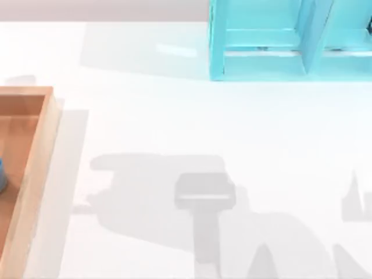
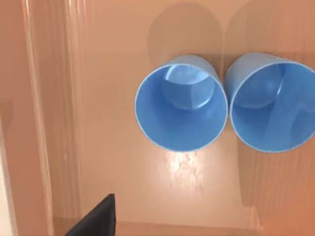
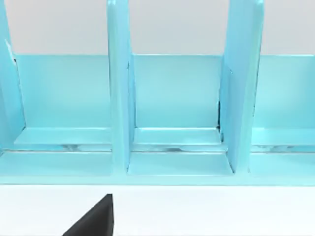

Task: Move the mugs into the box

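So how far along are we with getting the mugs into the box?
It looks essentially finished. Both mugs stand upright, side by side, on the box floor in the left wrist view, and neither is being held. In the top view the box sits at the table's left edge. Nothing appears to be in hand, and no mug is left on the white table.

Left gripper finger (image 2: pixel 96 219): flat matte black wedge, angular tip, lower left of left wrist frame. Right gripper finger (image 3: pixel 93 219): same matte black wedge, lower left of right wrist frame. No markings, screws or cables visible.
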{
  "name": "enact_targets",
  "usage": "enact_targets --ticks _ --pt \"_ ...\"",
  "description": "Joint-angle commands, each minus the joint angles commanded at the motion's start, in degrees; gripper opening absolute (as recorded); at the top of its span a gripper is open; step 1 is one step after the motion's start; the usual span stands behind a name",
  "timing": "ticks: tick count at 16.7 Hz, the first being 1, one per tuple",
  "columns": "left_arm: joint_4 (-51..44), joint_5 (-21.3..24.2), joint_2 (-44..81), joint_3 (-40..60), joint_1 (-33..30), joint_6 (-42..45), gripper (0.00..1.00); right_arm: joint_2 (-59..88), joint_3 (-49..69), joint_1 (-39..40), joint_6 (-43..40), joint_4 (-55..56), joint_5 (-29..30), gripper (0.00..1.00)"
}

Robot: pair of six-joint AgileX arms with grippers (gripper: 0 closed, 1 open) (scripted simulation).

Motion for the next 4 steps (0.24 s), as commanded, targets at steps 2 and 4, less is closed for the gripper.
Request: enact_targets --ticks 2,4 --pt "-3.1 0.0 -0.3 3.3 -0.1 -0.1 1.00 0.0 0.0 0.0 0.0 0.0 0.0 1.00" --pt "-4.0 0.0 -0.6 4.2 -0.1 -0.1 1.00 0.0 0.0 0.0 0.0 0.0 0.0 1.00"
